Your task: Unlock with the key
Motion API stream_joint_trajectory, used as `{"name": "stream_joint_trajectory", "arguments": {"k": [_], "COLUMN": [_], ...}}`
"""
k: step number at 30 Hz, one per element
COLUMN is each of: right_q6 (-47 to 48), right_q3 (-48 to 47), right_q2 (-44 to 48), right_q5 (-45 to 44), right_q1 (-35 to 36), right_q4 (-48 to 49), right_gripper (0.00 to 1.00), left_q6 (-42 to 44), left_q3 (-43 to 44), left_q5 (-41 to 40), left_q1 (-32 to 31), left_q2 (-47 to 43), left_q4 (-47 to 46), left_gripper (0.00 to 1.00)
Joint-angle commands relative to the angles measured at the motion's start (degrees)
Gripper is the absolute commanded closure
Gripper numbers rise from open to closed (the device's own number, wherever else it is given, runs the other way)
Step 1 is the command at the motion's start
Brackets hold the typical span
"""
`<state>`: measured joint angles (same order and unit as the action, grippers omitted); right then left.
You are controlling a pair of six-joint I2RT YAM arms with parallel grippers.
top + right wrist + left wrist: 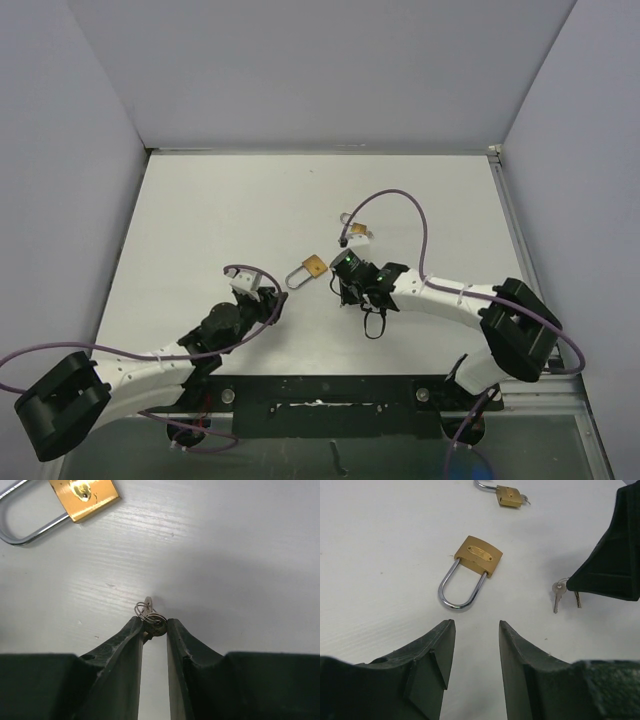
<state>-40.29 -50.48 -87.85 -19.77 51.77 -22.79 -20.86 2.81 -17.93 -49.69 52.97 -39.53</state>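
Nearest the bases, the left fingers (437, 652) stand apart and empty just short of the brass padlock (479, 556) lying flat on the table (200, 220), while the right fingers (131, 647) pinch narrow on the key (150, 612) beside it, and a second padlock (509, 496) lies farther back.

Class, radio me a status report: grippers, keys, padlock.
Left gripper open, facing padlock. Right gripper shut on keys, above table. Second padlock beyond, not obstructing.

White arm links (440, 297), black joints (515, 330), purple cables (400, 192), dark green end effector fingers (432, 655)
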Motion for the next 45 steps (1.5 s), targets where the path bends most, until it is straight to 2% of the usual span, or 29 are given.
{"name": "stream_joint_trajectory", "arguments": {"k": [1,11,19,24,31,38,45], "right_q6": [-4.19,-5.85,-5.58,-5.43,-4.11,-2.16,-1.07], "right_q3": [1.24,3.36,2.26,1.93,1.92,0.96,-0.42], "right_q2": [5.77,10.67,11.13,11.13,12.18,15.74,19.75], "right_q5": [-1.23,-0.53,1.48,2.99,4.42,7.29,9.75], "right_q1": [-1.67,-3.53,-4.00,-4.37,-4.66,-4.68,-4.57], "right_q4": [1.20,-0.80,0.14,1.47,2.57,3.13,2.27], "right_gripper": [1.00,1.00,1.00,1.00,1.00,1.00,1.00], "left_q6": [-0.92,-0.83,3.92,6.01,8.93,14.78,19.79], "left_q3": [1.22,1.83,1.15,3.80,4.77,2.07,7.02], "left_q5": [1.02,3.02,19.07,23.34,21.94,16.97,13.72], "left_q1": [0.12,-0.11,-0.73,-2.37,-5.59,-9.41,-11.74], "left_q2": [1.58,5.24,11.41,18.08,28.85,43.27,48.91], "left_q4": [-5.29,-8.70,-24.71,-28.85,-37.65,-62.03,-63.47], "left_gripper": [0.61,0.61,0.62,0.63,0.63,0.62,0.62]}}
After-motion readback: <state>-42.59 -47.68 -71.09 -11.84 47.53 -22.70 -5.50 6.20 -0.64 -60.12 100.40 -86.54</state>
